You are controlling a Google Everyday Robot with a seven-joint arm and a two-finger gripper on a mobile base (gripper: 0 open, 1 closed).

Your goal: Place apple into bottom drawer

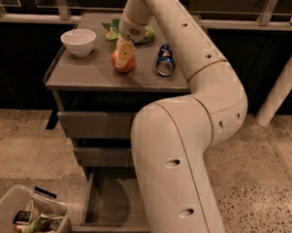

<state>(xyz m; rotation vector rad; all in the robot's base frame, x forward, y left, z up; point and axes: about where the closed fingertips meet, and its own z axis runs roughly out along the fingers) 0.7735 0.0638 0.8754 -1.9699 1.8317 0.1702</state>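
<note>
The reddish-orange apple (125,65) rests on the grey cabinet top (89,74), near its middle. My gripper (123,54) reaches down from above and sits right on the apple, covering its middle; the apple's lower rim shows beneath it. The bottom drawer (108,209) is pulled out below the two shallower drawers, and its grey tray shows nothing in it; my arm hides its right part.
A white bowl (78,41) stands at the top's left. A blue soda can (164,61) lies right of the apple. A green bag (111,31) lies behind the gripper. A clear bin of clutter (20,217) sits on the floor left of the drawer. A white post (282,80) stands right.
</note>
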